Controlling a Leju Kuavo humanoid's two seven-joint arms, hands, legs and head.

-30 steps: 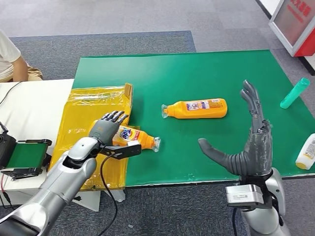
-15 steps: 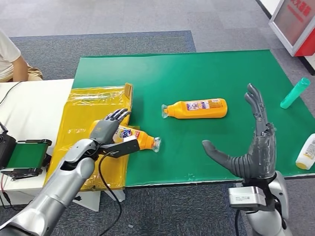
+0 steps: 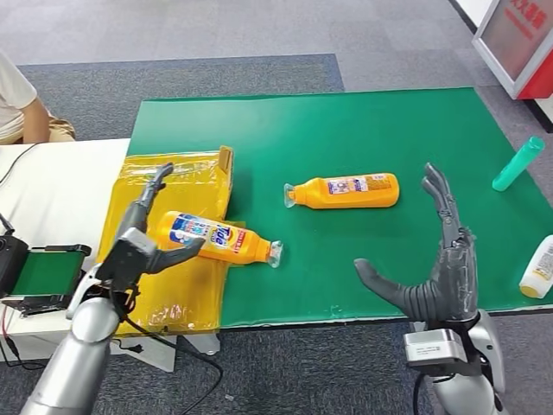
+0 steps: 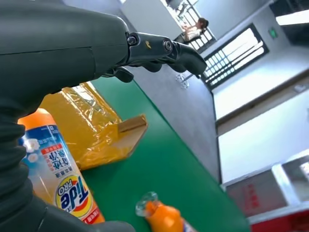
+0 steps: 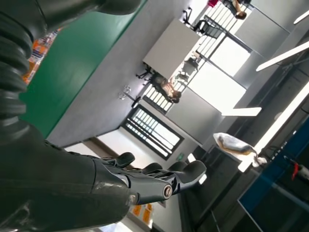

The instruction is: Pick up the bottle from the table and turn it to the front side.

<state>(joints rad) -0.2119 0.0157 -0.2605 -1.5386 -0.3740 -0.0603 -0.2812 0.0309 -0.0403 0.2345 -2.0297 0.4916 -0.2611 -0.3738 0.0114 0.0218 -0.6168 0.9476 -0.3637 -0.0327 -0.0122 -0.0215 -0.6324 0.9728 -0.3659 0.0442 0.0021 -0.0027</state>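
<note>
An orange Tide bottle (image 3: 219, 239) lies on its side on a yellow bag (image 3: 163, 177), label up and clear cap pointing right. My left hand (image 3: 138, 239) is open at the bottle's base end, fingers spread upward; the thumb reaches along its near side, and I cannot tell whether it touches. In the left wrist view the Tide bottle (image 4: 58, 169) lies just under the left hand (image 4: 73, 43). A second orange bottle (image 3: 346, 190) lies mid-mat. My right hand (image 3: 443, 264) is open above the table's front edge, holding nothing.
The green mat (image 3: 326, 130) covers the table. A teal bottle (image 3: 517, 162) and a white bottle (image 3: 538, 268) lie at the right edge. A device with a green screen (image 3: 46, 272) sits on the white table (image 3: 59, 190). A person (image 3: 16, 104) sits far left.
My left hand has lifted off the Tide bottle, drawn back to the left and turned its fingers upward, uncovering the label. The right hand has barely shifted.
</note>
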